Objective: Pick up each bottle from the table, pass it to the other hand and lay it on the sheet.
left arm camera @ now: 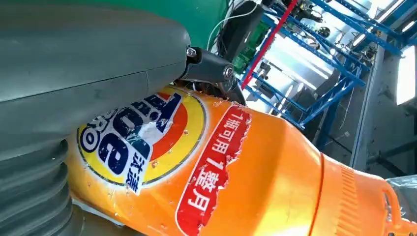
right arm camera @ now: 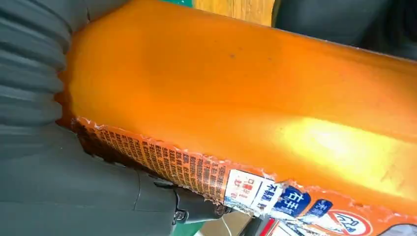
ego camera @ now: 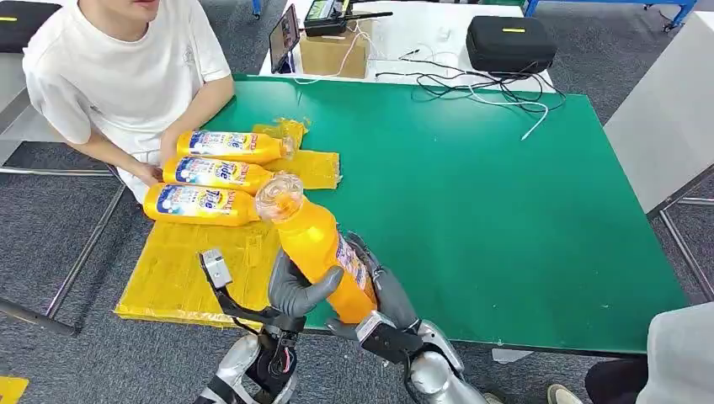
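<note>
A: Where was the bottle [ego camera: 320, 252]?
B: At 6 o'clock over the table's [ego camera: 505, 219] near edge, left hand [ego camera: 296, 290] and right hand [ego camera: 383, 296] both clamped on it, apparently mid-handover

A: Why?
B: 3 bottles [ego camera: 210, 172] already lay on the sheet [ego camera: 181, 278] at 9 o'clock

both arms bent inward, left hand [ego camera: 299, 290] and right hand [ego camera: 383, 295] clasping the orange detergent bottle [ego camera: 320, 248] between them.

A large flat green-topped desk [ego camera: 505, 210] stands on grey carpet floor [ego camera: 50, 236]. Behind it a white table [ego camera: 421, 34] carries a black zipped case [ego camera: 510, 42], a brown cardboard box [ego camera: 333, 52] and loose cables [ego camera: 471, 84]. Blue metal racking [left arm camera: 339, 73] stands under bright light.
</note>
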Controlling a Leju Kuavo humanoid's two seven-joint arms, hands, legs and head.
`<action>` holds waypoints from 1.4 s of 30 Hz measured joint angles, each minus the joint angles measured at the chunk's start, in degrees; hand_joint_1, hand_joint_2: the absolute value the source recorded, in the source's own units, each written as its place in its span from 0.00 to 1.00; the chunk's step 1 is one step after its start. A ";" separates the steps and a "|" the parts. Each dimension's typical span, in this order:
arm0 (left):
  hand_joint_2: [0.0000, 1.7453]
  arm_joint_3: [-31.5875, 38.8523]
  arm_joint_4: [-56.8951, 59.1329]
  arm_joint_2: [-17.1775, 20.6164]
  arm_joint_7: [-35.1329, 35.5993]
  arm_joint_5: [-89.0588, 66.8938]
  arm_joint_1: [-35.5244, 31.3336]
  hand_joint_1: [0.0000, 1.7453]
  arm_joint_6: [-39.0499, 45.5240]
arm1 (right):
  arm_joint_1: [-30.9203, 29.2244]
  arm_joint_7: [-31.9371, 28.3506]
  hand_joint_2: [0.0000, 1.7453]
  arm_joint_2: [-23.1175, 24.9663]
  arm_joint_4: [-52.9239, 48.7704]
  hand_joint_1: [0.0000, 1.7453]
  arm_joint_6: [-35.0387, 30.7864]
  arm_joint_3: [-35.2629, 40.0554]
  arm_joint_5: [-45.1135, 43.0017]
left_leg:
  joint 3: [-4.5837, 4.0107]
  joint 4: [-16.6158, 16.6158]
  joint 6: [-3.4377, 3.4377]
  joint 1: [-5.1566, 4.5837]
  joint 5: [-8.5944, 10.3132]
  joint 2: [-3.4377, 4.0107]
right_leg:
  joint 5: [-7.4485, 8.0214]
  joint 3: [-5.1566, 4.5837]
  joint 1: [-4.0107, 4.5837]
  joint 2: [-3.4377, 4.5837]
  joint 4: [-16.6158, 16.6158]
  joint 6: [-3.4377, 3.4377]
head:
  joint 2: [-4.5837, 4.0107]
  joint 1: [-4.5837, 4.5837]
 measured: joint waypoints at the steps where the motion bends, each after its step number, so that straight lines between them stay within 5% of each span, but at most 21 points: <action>1: 1.00 0.02 0.00 0.00 0.00 0.00 0.00 1.00 -0.02 | 0.00 0.02 1.00 0.00 0.00 0.00 0.00 0.02 -0.02 | 0.00 0.00 0.00 0.00 0.00 0.00 | 0.00 0.00 0.00 0.00 0.00 0.00 | 0.00 0.00; 4: 1.00 0.02 0.00 0.00 0.00 0.00 0.00 1.00 -0.02 | 0.00 0.02 1.00 0.00 0.00 0.00 0.02 0.07 -0.02 | 0.00 0.00 0.00 0.00 0.00 0.00 | 0.00 0.00 0.00 0.00 0.00 0.00 | 0.02 0.00; 5: 1.00 0.04 0.00 0.00 0.02 0.00 0.00 1.00 -0.02 | 0.00 0.02 0.00 0.00 0.00 0.00 0.00 0.07 -0.02 | 0.00 0.00 0.00 0.00 0.00 0.00 | 0.00 0.00 0.00 0.00 0.00 0.00 | 0.00 0.00; 13: 1.00 0.09 -0.26 0.53 0.26 -0.29 0.29 1.00 -2.38 | 0.20 0.44 0.00 0.00 -0.63 0.00 -0.40 -0.15 -0.92 | 0.00 0.00 0.00 0.00 0.00 0.00 | 0.00 -0.01 0.01 0.00 0.00 0.00 | 0.00 0.00; 21: 1.00 2.71 -7.39 0.90 0.22 -8.32 5.00 1.00 2.33 | 4.83 0.28 0.00 0.18 -6.98 0.00 -8.36 -3.48 -1.75 | -0.07 0.00 0.00 0.00 -0.01 -0.02 | -0.01 -0.06 0.00 -0.01 0.00 0.00 | 0.00 0.00; 24: 1.00 4.72 -10.12 2.95 -2.13 -29.87 6.88 1.00 21.29 | 8.63 -1.49 0.00 1.13 -13.62 0.00 -19.70 -8.48 -4.83 | -0.07 -0.02 -0.02 0.01 -0.02 -0.01 | -0.02 -0.07 0.01 -0.01 -0.01 -0.01 | 0.02 0.00; 28: 1.00 7.83 -9.64 5.62 -2.51 -63.69 7.77 1.00 41.95 | 11.29 -2.30 0.00 1.49 -18.54 0.00 -21.66 -14.50 -5.51 | -0.06 -0.02 -0.02 0.01 -0.02 -0.01 | -0.02 -0.07 0.01 -0.01 -0.01 -0.01 | 0.02 0.00; 42: 1.00 18.05 10.65 12.06 15.81 -96.05 -0.46 1.00 44.37 | 13.49 -3.85 0.00 4.81 -20.15 0.00 -20.00 -18.12 -8.87 | -0.04 -0.02 -0.03 0.03 0.03 0.03 | 0.00 -0.07 0.02 0.00 0.02 -0.03 | 0.00 0.00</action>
